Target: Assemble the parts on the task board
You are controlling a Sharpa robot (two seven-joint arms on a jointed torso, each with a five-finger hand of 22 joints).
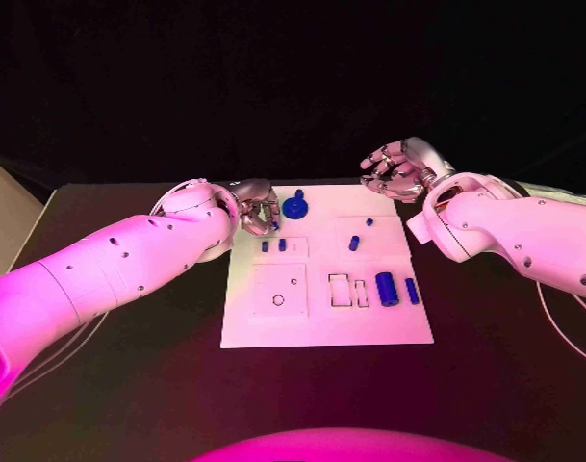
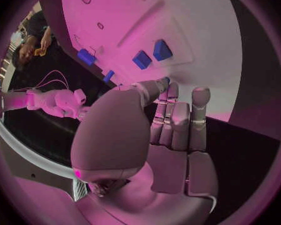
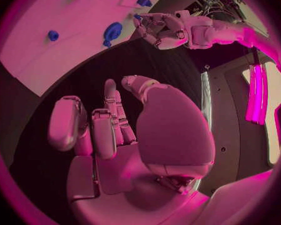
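The black surface (image 1: 126, 385) carries the white board (image 1: 323, 322) at its middle, with bare dark margin on the near, left and right sides. The left arm (image 1: 85, 274) comes in from the near left and ends at the board's far-left edge; the right arm (image 1: 528, 241) comes in from the right and ends beyond the far-right corner, off the board. The left robot hand (image 1: 254, 207) hangs over the far-left part of the board with fingers curled; the wrist view shows a small blue piece (image 2: 166, 80) at its fingertips, though whether it is pinched cannot be told. The right robot hand (image 1: 399, 168) is raised over the dark surface, fingers loosely curled and apart, holding nothing. On the board, a blue round part (image 1: 294, 206) lies just right of the left hand. Two short pegs (image 1: 273, 245) stand near it, two pegs sit mid-board toward the right, and two blue cylinders (image 1: 395, 288) stand near the right edge beside empty rectangular slots (image 1: 346, 291).
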